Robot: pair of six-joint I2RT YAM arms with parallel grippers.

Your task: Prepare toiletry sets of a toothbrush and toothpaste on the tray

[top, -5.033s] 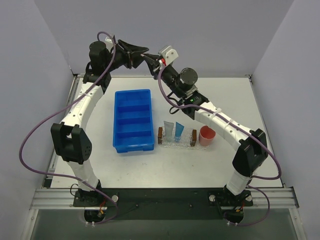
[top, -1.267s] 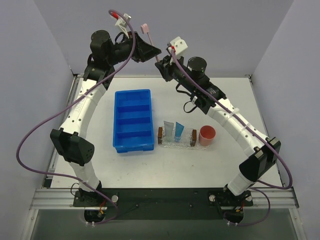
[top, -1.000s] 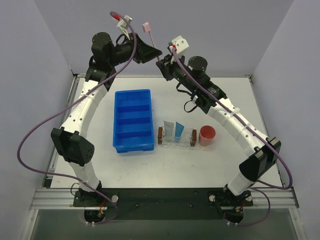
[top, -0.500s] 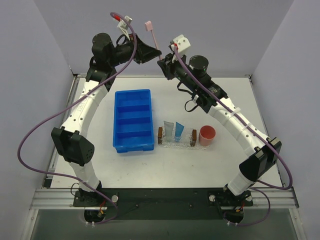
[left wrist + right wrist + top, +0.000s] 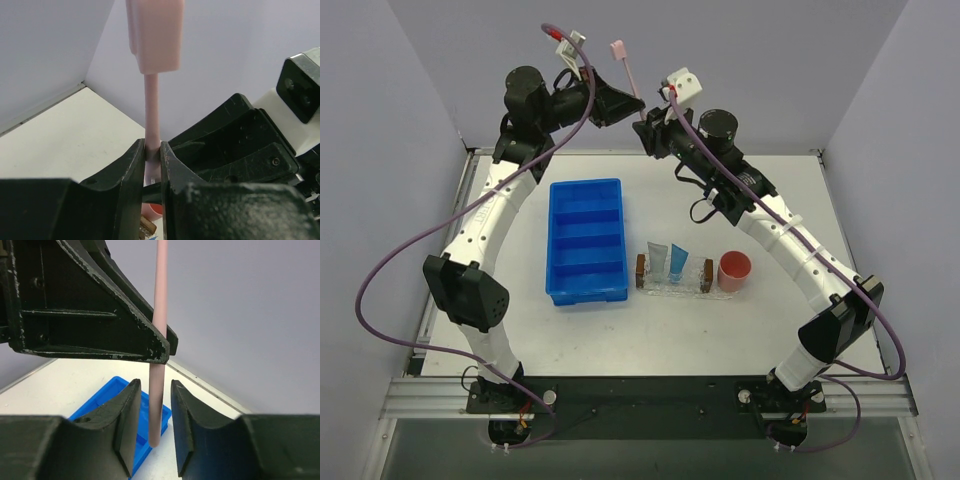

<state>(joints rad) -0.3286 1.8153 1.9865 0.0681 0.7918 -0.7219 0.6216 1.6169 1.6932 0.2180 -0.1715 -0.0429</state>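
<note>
The left pincer [image 5: 152,148] clamps the stem of the thin pink-lilac stick toothbrush [image 5: 152,100]; the right pincer [image 5: 154,386] stands slightly parted around its tail end, without touching.

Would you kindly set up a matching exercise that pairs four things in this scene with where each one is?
Things:
1. toothbrush
2. toothpaste tubes
3. pink cup
4. blue bin

Places:
A. on the left side of the tray
B. up in the air, clamped in the left gripper
C. on the tray
D. beside the tray's right end

Pairs: 1-B, 2-C, 3-D, 4-A
</note>
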